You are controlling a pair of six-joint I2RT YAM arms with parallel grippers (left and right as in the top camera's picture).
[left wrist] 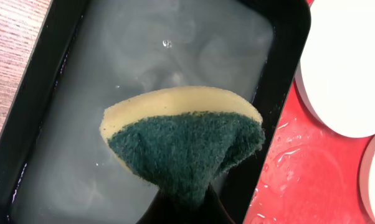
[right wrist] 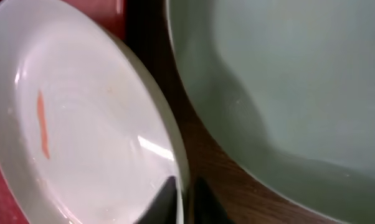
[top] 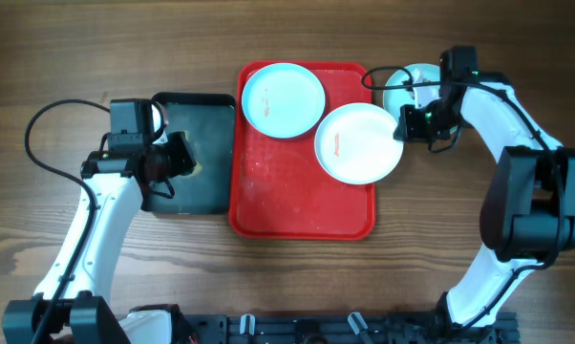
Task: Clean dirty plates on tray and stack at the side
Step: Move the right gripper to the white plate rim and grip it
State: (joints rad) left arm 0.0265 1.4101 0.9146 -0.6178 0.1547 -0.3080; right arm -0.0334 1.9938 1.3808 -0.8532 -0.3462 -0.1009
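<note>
The right fingers [top: 403,125] were pinching the right rim of the white plate [top: 357,143], which bore an orange streak and lay on the right side of the red tray [top: 297,205], overhanging its edge, just beside a pale plate [top: 416,76] that rested on the wooden surface [top: 77,57]. A light-blue plate [top: 283,98] sat in the tray's upper-left corner, close beside the white one. The left fingers [top: 176,158] were pressed onto a folded yellow-and-green sponge [left wrist: 182,140], holding it above the cloudy water [left wrist: 175,56] in the black tray [top: 206,110] just left of the red tray.
</note>
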